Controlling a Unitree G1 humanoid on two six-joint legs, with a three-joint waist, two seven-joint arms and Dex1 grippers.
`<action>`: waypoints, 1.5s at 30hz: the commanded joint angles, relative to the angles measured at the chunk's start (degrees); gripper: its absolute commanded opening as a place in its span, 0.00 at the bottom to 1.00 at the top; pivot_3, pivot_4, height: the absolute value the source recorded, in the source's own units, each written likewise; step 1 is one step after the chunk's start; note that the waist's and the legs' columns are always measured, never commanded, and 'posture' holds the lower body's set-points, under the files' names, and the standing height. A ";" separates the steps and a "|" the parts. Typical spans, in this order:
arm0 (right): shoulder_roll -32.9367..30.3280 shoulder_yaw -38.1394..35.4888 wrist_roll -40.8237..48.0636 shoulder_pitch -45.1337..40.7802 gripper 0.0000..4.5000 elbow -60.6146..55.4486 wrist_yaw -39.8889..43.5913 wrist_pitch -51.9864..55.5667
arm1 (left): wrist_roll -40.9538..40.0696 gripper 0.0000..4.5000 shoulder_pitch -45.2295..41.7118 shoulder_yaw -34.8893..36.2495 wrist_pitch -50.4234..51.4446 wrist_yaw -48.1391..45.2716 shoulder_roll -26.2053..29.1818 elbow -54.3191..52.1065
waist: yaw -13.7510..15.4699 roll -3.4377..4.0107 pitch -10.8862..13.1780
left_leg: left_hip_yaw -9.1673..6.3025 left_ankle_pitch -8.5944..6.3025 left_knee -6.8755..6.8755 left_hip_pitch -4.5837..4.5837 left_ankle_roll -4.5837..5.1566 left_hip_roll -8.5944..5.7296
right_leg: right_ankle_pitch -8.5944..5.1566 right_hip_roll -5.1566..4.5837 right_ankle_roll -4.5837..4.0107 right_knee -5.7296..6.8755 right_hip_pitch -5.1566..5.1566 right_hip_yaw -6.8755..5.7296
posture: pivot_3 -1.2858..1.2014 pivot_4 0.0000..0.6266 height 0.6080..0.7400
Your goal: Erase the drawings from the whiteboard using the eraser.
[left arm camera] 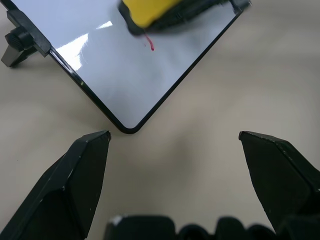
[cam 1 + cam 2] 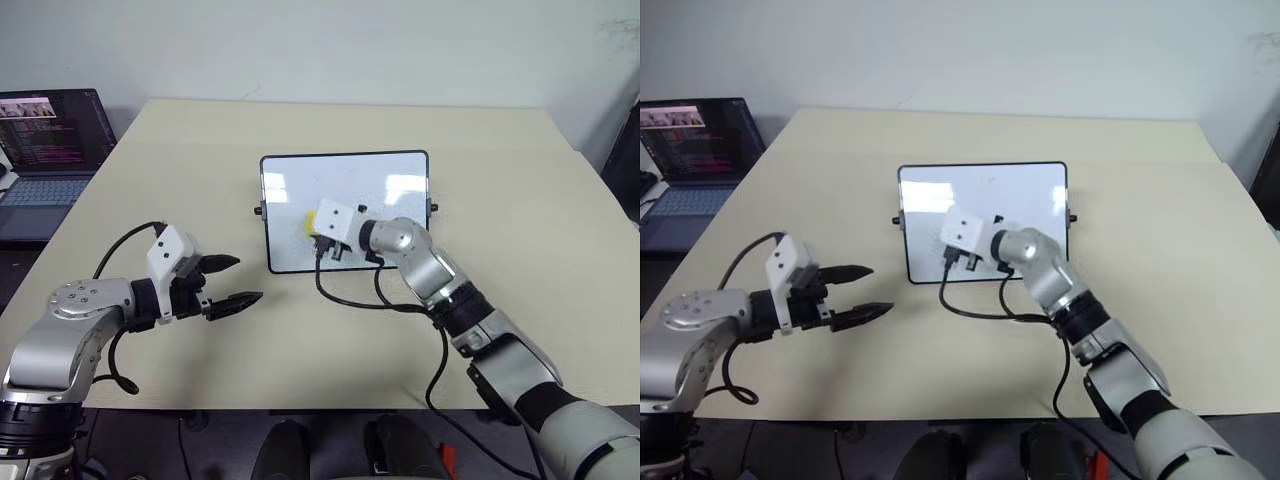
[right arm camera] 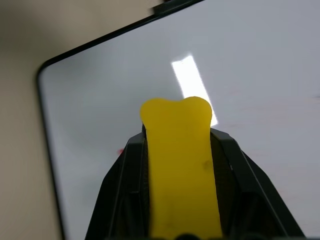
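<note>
The whiteboard (image 2: 385,205) stands tilted at the middle of the table. Over its left half my right gripper (image 2: 313,230) is shut on the yellow eraser (image 3: 179,165), which is pressed to the board with its yellow end (image 2: 309,219) sticking out to the left. Of the drawings, a small red trace (image 1: 150,46) shows just beside the eraser, along with faint smudges higher on the board. Near the table's front left, my left gripper (image 2: 249,279) hovers open and holds nothing, pointing at the board's near left corner (image 1: 126,129).
An open laptop (image 2: 45,150) sits on a separate surface at the far left. Black cables (image 2: 350,298) hang from my right wrist across the table in front of the board. The table's front edge (image 2: 300,408) runs just below both arms.
</note>
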 commanded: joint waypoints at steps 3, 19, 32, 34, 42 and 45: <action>0.17 -0.58 -1.14 0.81 0.28 -1.81 -1.31 1.91 | -0.67 1.00 0.33 0.86 0.10 -0.33 0.75 -1.88 | -0.03 0.01 0.01 | 0.00 0.00 0.02 0.02 0.00 0.01 | 0.00 0.00 0.00 0.04 0.00 0.00 | 0.52 0.24 1.00; -3.96 1.95 -2.85 3.41 0.28 -4.86 1.96 3.47 | -0.96 1.00 0.38 0.33 0.53 -0.76 0.71 -2.28 | -0.02 -0.01 -0.01 | -0.03 0.01 0.04 0.05 0.01 0.00 | 0.01 0.00 0.01 0.03 0.06 -0.03 | 0.52 0.24 1.00; -6.18 -0.47 -1.58 1.33 0.28 -3.58 2.15 4.79 | -0.85 1.00 0.51 0.60 1.26 -1.82 1.04 -2.59 | 0.12 -0.03 -0.02 | -0.01 0.04 0.08 0.06 0.02 -0.01 | 0.05 0.01 0.03 0.00 0.08 0.01 | 0.52 0.24 1.00; -7.36 1.39 -1.37 3.39 0.28 -5.89 6.27 5.98 | -0.69 1.00 1.02 0.48 1.22 -1.97 1.13 -2.69 | 0.16 -0.05 -0.03 | -0.04 0.04 0.08 0.06 0.02 -0.01 | 0.05 0.01 0.03 0.00 0.09 -0.02 | 0.52 0.24 1.00; -3.63 -2.16 -2.40 -0.20 0.28 -3.08 -2.06 3.23 | -0.93 1.00 -0.14 0.09 1.73 -1.47 0.78 -2.62 | -0.15 -0.03 -0.02 | 0.00 0.08 0.10 0.15 0.08 0.03 | 0.08 0.07 0.01 0.05 0.11 0.04 | 0.52 0.24 1.00; -2.91 -2.36 -2.17 -0.83 0.28 -1.99 -3.47 2.37 | -1.01 1.00 0.32 0.23 1.84 -1.61 0.93 -2.85 | -0.07 -0.03 -0.02 | 0.00 0.10 0.10 0.14 0.09 0.07 | 0.12 0.13 -0.03 0.04 0.09 0.06 | 0.52 0.24 1.00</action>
